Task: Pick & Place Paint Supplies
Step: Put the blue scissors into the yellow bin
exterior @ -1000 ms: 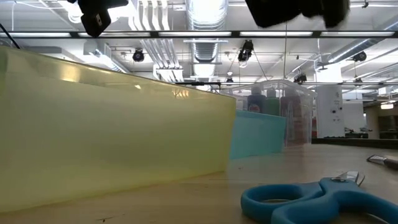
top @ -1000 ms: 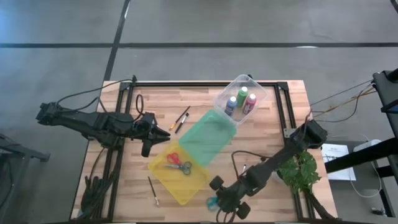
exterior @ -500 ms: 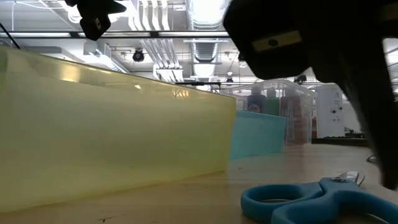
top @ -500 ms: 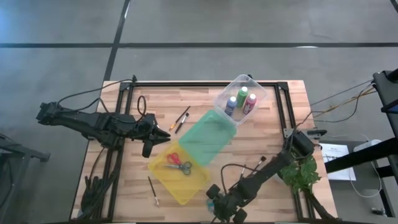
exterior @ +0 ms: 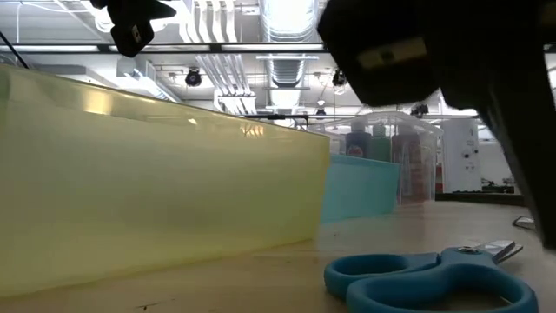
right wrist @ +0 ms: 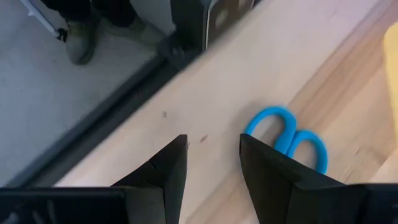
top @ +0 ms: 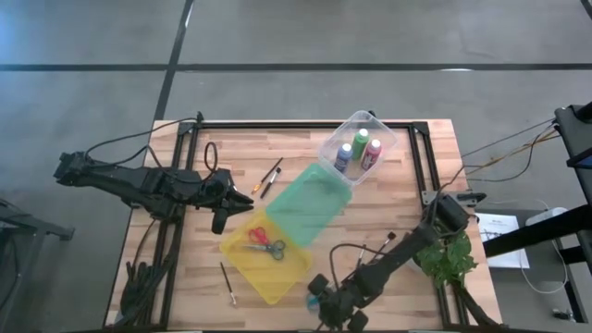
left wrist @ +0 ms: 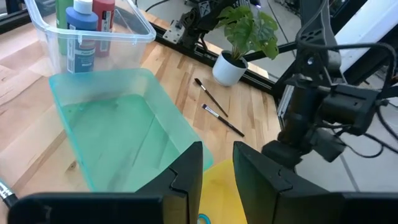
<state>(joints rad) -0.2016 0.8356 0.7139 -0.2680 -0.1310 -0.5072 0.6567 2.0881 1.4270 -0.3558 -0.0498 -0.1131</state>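
Observation:
Blue scissors (right wrist: 288,140) lie flat on the wood near the table's near edge (top: 314,299). My right gripper (right wrist: 214,155) is low over them, open, with bare wood between its fingers and the scissors' handles beside one finger. Three paint bottles (top: 359,150) stand in the clear bin (top: 379,129). Red scissors (top: 265,242) lie in the yellow bin (top: 277,277). Thin brushes lie at the far left (top: 270,176), near left (top: 228,283) and by the plant (left wrist: 217,109). My left gripper (top: 220,218) hangs open above the yellow bin's far corner. My right gripper slants down from above, and one finger (right wrist: 273,174) stands over the blue scissors' blade end (exterior: 504,252). That finger hides the spot, so I cannot tell whether it touches. The scissors lie flat on the table with the handles (right wrist: 292,143) showing beside the finger.
The green bin (top: 310,205) lies between the clear and yellow bins. A potted plant (top: 449,257) stands at the right edge, close to my right arm. A black rail frame (top: 421,166) runs round the tabletop. Bare wood lies at the near right.
My right gripper has come down and toward the table's near edge, stopping low over the blue scissors, its fingers still apart. The scissors have shifted a little on the wood, staying flat.

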